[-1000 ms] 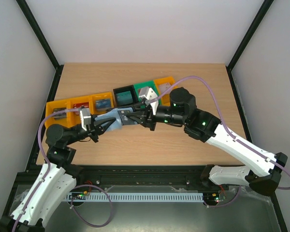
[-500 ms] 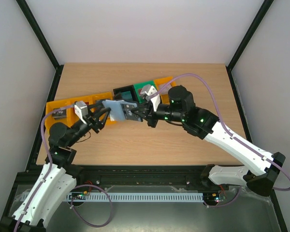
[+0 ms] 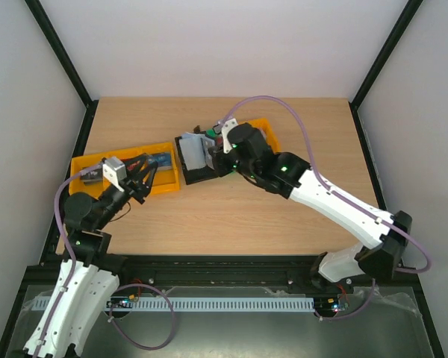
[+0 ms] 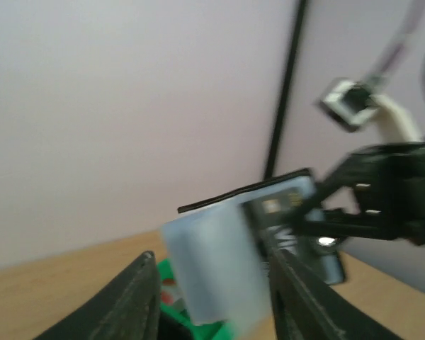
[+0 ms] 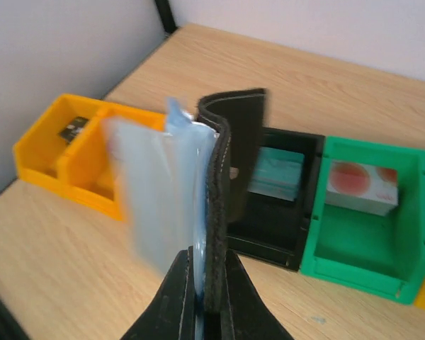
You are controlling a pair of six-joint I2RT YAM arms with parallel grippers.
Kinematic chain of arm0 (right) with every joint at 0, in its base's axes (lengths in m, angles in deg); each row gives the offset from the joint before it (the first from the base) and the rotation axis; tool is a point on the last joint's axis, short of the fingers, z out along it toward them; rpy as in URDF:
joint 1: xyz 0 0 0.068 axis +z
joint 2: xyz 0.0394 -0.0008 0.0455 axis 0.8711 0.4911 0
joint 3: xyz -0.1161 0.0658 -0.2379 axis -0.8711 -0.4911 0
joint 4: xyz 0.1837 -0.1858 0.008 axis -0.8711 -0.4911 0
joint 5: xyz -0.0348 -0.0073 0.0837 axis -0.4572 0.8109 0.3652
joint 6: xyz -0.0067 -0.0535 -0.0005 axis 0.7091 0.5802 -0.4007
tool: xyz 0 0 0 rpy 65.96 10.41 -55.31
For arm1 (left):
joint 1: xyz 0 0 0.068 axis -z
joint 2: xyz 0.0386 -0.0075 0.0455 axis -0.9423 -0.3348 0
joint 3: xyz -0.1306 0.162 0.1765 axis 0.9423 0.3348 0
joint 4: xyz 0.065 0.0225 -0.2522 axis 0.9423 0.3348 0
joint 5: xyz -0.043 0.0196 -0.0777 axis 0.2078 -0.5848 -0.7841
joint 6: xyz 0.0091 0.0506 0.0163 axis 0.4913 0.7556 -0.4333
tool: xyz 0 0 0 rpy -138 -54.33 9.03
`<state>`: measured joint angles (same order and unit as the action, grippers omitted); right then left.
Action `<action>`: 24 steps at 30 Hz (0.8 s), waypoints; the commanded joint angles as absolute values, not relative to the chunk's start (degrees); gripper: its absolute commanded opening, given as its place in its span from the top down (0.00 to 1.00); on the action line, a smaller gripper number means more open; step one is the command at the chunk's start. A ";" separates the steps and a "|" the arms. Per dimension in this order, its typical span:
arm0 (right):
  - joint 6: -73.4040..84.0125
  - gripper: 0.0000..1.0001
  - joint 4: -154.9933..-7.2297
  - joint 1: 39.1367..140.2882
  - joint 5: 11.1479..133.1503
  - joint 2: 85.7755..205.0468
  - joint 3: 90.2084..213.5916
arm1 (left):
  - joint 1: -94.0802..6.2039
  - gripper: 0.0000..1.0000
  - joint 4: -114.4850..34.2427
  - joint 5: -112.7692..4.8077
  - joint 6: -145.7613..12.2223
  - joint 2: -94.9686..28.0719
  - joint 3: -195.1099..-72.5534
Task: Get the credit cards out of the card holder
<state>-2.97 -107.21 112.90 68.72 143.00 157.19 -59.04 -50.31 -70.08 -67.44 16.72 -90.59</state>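
The card holder (image 5: pixel 230 163) hangs open and upright, a black cover with a blue-grey inner flap (image 5: pixel 152 198). My right gripper (image 5: pixel 207 301) is shut on its right edge, over the black bin (image 3: pixel 203 176) in the top view. My left gripper (image 4: pixel 216 301) stands open and apart from the holder (image 4: pixel 212 265), which shows blurred just beyond its fingers. In the top view the left gripper (image 3: pixel 144 175) hovers over the orange bins, left of the holder (image 3: pixel 192 151). A dark blurred face with a pale square (image 4: pixel 276 207) shows inside the holder. I cannot make out the credit cards.
Along the back stands a row of bins: orange ones (image 5: pixel 49 152) at the left, a black one (image 5: pixel 283 227) with a teal-faced piece (image 5: pixel 278 173), and a green one (image 5: pixel 368 262) with a white red-dotted piece (image 5: pixel 361 185). Another orange bin (image 3: pixel 267 128) lies behind the right arm.
Both grippers were at the holder a second ago. The left one has let go, opened and drawn back left; the right one has shut on the holder and carried it back over the bins.
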 commanded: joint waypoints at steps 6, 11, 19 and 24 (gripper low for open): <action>-7.22 0.99 -113.28 120.22 58.77 153.48 168.10 | -50.87 0.67 -52.63 -84.42 -75.15 11.29 -89.60; -7.89 0.98 -107.92 120.35 66.53 152.67 166.53 | -49.88 0.72 -55.00 -79.72 -82.56 8.77 -86.18; -7.03 0.98 -101.59 120.27 79.31 151.57 163.25 | -50.50 0.71 -56.62 -77.48 -86.34 7.95 -84.33; -6.00 0.98 -98.70 119.10 83.83 148.58 159.98 | -53.28 0.71 -56.09 -78.75 -88.73 8.61 -83.93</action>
